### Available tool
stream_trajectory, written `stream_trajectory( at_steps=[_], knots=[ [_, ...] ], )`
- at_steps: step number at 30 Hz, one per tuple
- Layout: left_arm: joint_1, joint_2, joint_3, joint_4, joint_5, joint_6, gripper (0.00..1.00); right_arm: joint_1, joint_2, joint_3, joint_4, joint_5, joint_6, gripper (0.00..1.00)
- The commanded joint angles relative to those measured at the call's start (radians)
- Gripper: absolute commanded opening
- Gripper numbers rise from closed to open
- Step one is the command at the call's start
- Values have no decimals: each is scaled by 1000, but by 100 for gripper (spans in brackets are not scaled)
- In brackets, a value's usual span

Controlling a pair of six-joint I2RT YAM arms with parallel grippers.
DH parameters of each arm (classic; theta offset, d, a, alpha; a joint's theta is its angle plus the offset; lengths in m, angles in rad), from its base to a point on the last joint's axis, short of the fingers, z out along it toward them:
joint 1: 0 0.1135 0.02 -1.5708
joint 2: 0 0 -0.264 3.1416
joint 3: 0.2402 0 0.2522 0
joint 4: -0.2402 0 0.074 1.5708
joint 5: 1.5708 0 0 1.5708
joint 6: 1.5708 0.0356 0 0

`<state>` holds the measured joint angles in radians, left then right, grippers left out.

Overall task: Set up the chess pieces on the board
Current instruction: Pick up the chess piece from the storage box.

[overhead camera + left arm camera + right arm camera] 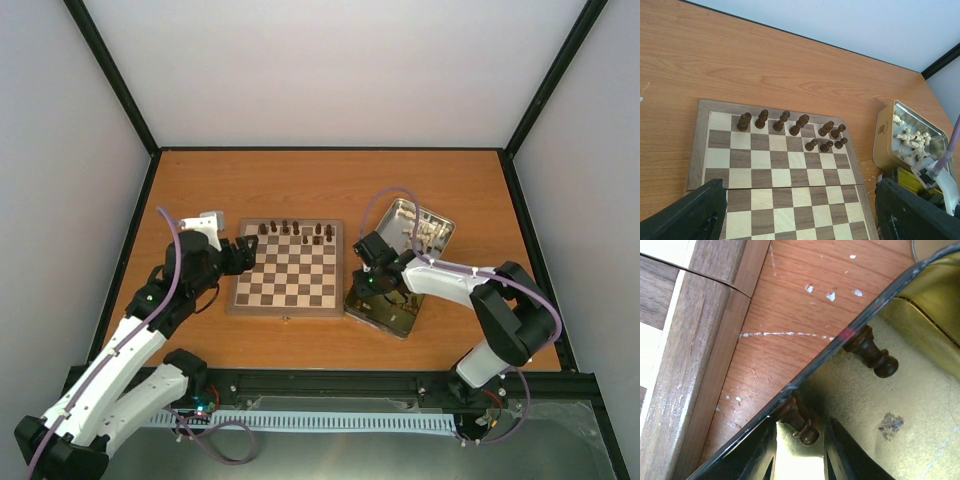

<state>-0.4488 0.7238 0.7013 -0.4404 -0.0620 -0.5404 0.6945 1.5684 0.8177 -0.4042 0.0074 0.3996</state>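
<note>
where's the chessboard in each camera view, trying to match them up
Top external: the board lies mid-table, between the two arms.
Left wrist: the board fills the lower middle, with dark pieces along its far rows.
Right wrist: only the board border and parts of a few squares show, down the left side.
Shared landmark: the gold-lined tin, just off the board's right edge.

An orange-brown wooden tabletop (330, 185) sits enclosed by plain pale grey walls (330, 70), with black frame posts (112, 76) running up the corners; the light is soft and even.
</note>
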Motion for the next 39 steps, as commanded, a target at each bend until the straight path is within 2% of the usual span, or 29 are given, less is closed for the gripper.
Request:
stream_trajectory(
  at_steps=[1,10,14,18,26,39],
  knots=[
    [4,13,10,39,10,-9,82,-2,21,-14,91,22,-27,28],
    [4,15,9,39,14,-1,82,-1,86,-22,119,76,-8,29],
    [4,8,1,39,17,-4,82,-1,89,-27,137,59,-25,36],
    [4,-1,-6,38,17,-6,82,-1,73,-56,193,13,-79,40],
    [4,-7,-11,46,22,-4,82,-1,20,-144,399,-45,-213,39],
    [5,-4,-10,52,29,6,82,-1,78,-96,402,47,-327,41]
  ],
)
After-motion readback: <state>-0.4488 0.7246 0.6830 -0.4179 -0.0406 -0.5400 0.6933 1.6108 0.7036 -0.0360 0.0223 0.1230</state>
